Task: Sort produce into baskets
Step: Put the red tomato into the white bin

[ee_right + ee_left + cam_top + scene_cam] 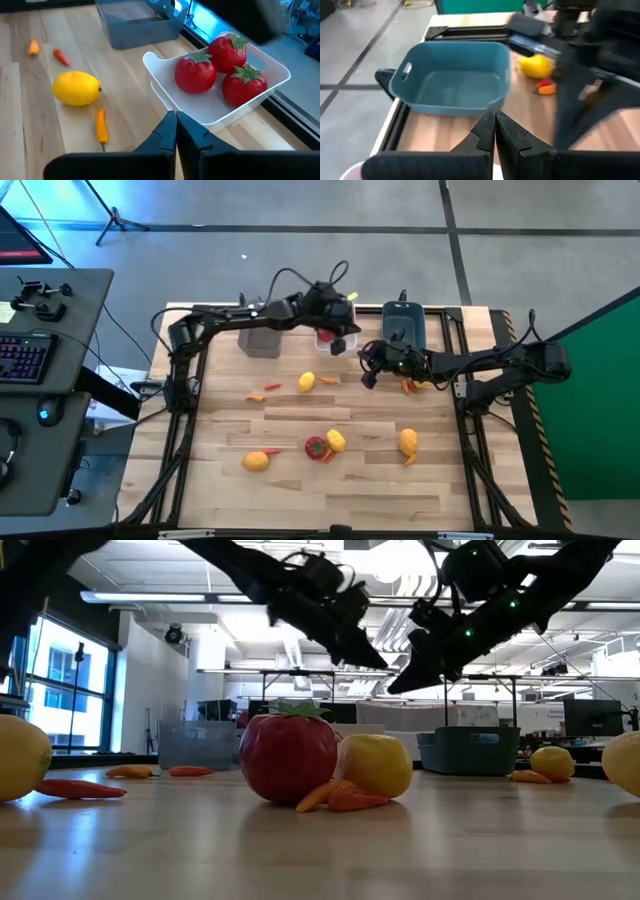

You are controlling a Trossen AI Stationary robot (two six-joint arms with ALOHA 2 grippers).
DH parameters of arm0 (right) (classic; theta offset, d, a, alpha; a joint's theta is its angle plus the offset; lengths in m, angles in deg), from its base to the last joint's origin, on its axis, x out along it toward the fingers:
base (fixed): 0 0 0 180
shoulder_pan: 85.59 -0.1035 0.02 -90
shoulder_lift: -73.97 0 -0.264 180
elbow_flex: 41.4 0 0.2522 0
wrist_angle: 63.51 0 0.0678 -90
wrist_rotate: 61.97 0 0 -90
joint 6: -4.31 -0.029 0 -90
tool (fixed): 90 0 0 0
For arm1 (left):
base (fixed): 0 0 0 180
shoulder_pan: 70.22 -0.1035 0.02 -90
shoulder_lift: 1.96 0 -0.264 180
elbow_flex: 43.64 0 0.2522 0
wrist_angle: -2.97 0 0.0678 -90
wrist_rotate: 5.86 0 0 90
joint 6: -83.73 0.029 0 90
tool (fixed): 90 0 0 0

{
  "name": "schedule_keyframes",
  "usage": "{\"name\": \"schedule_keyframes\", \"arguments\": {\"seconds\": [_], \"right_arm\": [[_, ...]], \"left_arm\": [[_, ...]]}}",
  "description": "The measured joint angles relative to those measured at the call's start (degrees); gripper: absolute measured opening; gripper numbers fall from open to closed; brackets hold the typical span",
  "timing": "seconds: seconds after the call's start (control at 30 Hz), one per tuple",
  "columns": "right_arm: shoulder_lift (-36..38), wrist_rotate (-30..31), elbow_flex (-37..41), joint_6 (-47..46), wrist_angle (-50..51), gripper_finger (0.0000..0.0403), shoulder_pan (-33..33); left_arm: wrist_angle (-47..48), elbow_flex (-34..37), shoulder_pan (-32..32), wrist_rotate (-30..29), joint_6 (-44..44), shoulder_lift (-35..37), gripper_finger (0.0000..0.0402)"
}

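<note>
The white basket (215,112) holds three red tomatoes (195,74). It stands at the table's far edge, between the grey basket (260,341) and the teal basket (452,77). My left gripper (340,340) hovers shut over the white basket (327,336) and holds nothing; its wrist view looks at the teal basket. My right gripper (368,375) hangs shut and holds nothing just near of the white basket. A tomato (316,447), lemons (307,382) (408,442) (257,461) and small orange-red pieces (273,388) lie loose on the table.
A lemon (536,66) and an orange-red piece (546,89) lie beside the teal basket, under my right arm (470,365). A lemon (76,88) and an orange pepper (101,125) lie before my right gripper. Both grippers are close together above the table's far middle.
</note>
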Motion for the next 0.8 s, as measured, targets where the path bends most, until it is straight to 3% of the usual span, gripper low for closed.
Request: {"name": "schedule_keyframes", "arguments": {"seconds": [0.13,0.27,0.47,0.6,0.8], "right_arm": [[0.00,0.43,0.01,-0.76,-0.71,0.0000,-0.25],[0.01,5.08,0.00,-0.71,-0.68,0.0000,-1.17],[0.00,2.81,-0.02,0.31,-0.53,0.0009,-3.00],[0.00,1.80,-0.04,-0.30,-0.15,0.0052,-5.14],[0.00,0.80,-0.04,-0.30,-0.57,0.0146,-9.31]], "left_arm": [[-5.33,9.37,0.88,0.00,0.01,7.18,0.0000],[-6.95,18.11,1.91,-0.28,0.45,14.15,0.0000],[-9.47,29.65,3.42,-0.97,0.43,24.31,0.0000],[-10.99,36.81,4.82,-1.01,0.45,29.65,0.0000],[-23.10,47.62,6.11,-0.97,-4.25,35.52,0.0000]]}}
